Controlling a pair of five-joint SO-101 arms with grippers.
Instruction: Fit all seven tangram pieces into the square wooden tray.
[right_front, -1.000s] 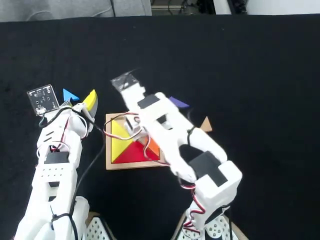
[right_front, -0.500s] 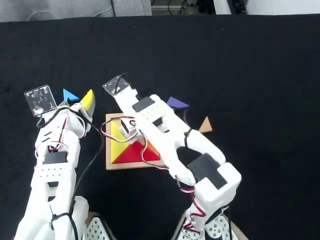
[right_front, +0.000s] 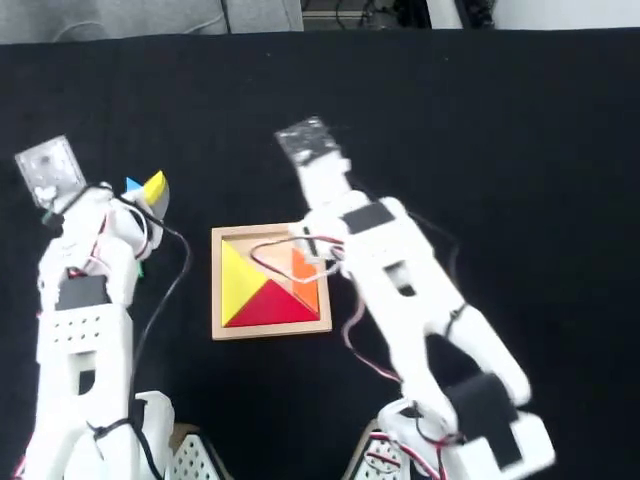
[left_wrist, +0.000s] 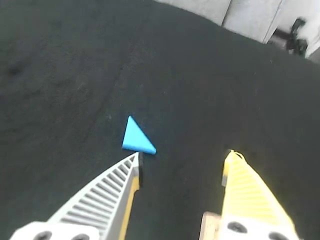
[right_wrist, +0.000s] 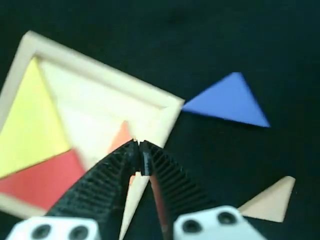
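The left gripper (left_wrist: 183, 155) is hanging wide open and empty, a small blue triangle (left_wrist: 136, 138) lying just ahead of its grey fingertip, while the right gripper (right_wrist: 138, 147) is sitting pinched shut on nothing above the orange piece (right_wrist: 121, 137) in the wooden tray (right_wrist: 102, 70), a purple triangle (right_wrist: 230, 97) lying just beyond.

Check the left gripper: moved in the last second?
Yes. In the high view the left gripper shifted left, farther from the wooden tray's left rim.
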